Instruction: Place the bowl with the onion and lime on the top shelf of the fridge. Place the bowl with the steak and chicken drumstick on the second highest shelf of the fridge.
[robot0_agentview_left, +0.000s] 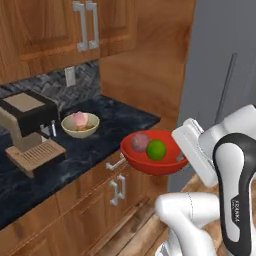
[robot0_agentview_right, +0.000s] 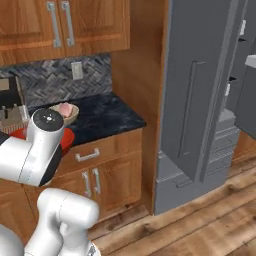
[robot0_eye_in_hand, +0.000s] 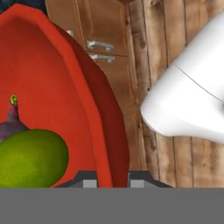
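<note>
My gripper (robot0_agentview_left: 181, 156) is shut on the right rim of the red-orange bowl (robot0_agentview_left: 152, 164), which hangs in the air just off the counter's edge, in front of the lower cabinets. In it lie the purplish onion (robot0_agentview_left: 140, 142) and the green lime (robot0_agentview_left: 156, 149). The hand view shows the bowl's rim (robot0_eye_in_hand: 103, 144) pinched by my gripper (robot0_eye_in_hand: 113, 183), with the lime (robot0_eye_in_hand: 30, 157) and onion (robot0_eye_in_hand: 11, 122) inside. The cream bowl (robot0_agentview_left: 80, 126) sits on the counter, holding the pink steak (robot0_agentview_left: 79, 119) and a brown drumstick (robot0_agentview_left: 87, 128). The top shelf and second highest shelf are hidden.
A coffee machine (robot0_agentview_left: 30, 125) stands on the dark counter (robot0_agentview_left: 115, 125) left of the cream bowl. The grey fridge (robot0_agentview_right: 200, 100) rises to the right past a wooden side panel, drawers at its base. Wall cabinets hang above the counter. Wooden floor (robot0_agentview_right: 200, 225) lies in front.
</note>
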